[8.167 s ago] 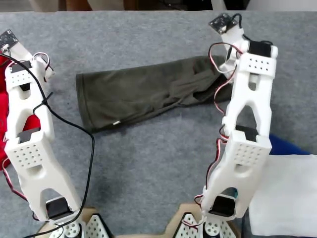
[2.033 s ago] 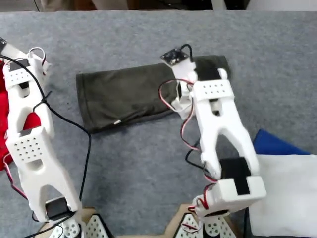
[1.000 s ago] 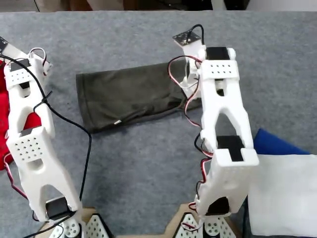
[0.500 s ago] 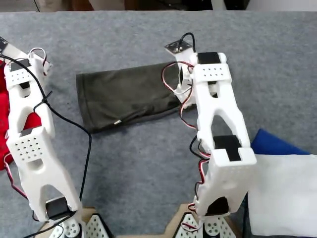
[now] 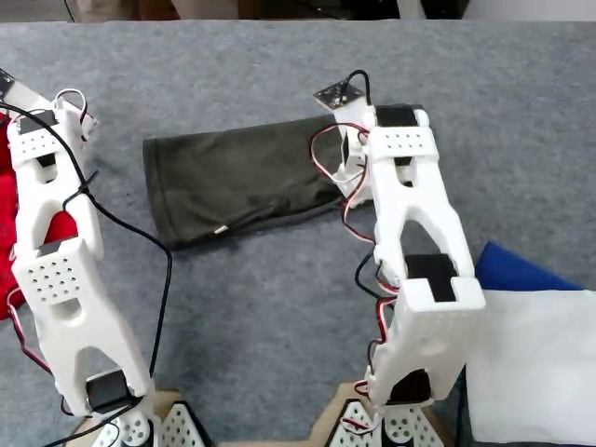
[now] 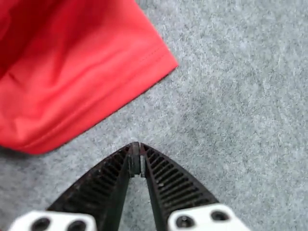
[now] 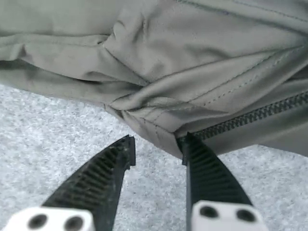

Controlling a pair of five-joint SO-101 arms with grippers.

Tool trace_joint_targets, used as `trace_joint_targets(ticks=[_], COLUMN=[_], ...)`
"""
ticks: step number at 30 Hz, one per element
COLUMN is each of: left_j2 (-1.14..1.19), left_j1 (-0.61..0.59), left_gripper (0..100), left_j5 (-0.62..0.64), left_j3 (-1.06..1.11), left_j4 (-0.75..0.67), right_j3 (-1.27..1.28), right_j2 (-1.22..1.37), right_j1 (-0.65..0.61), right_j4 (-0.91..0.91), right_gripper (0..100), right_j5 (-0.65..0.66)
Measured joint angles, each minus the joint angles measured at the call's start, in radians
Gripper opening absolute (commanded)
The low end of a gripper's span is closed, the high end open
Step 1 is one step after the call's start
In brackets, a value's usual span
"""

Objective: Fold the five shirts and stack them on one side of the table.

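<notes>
A dark olive shirt (image 5: 237, 182) lies folded into a long band across the middle of the grey table. My right gripper (image 7: 156, 144) is open at its right end, hanging just above a bunched corner of the olive shirt (image 7: 159, 120), one fingertip at the cloth's edge. The right arm (image 5: 405, 186) covers that end in the high view. A red shirt (image 6: 62, 72) lies at the table's left edge. My left gripper (image 6: 136, 156) is shut and empty over bare table beside the red shirt's hem.
A white cloth (image 5: 535, 363) lies at the front right, with a blue cloth (image 5: 512, 270) partly under it. The left arm (image 5: 51, 233) stands along the left edge over the red shirt (image 5: 11, 200). Grey table (image 5: 261, 307) lies between the arms.
The right arm has swung along the olive shirt's right end, going left, back right, then settling left again. That end is now hidden under the arm. The left arm has kept still.
</notes>
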Motion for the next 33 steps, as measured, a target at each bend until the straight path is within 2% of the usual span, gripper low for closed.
trace_joint_targets(ticks=[9, 11, 14, 22, 27, 33], left_j2=[0.0, 0.0, 0.0, 0.0, 0.0, 0.0], left_j1=[0.0, 0.0, 0.0, 0.0, 0.0, 0.0], left_gripper=[2, 2, 2, 2, 2, 2], left_j5=[0.0, 0.0, 0.0, 0.0, 0.0, 0.0], left_j3=[0.0, 0.0, 0.0, 0.0, 0.0, 0.0], left_j4=[0.0, 0.0, 0.0, 0.0, 0.0, 0.0], right_j3=[0.0, 0.0, 0.0, -0.034, -0.097, -0.253], right_j2=[0.0, 0.0, 0.0, 0.0, 0.006, 0.137], right_j1=[0.02, 0.018, 0.02, 0.02, -0.021, -0.041], right_j4=[-0.005, -0.005, -0.005, -0.032, -0.032, -0.028], right_gripper=[16.8, 12.2, 0.0, 0.6, 0.7, 0.7], right_j5=[0.046, 0.046, 0.046, 0.046, 0.046, 0.046])
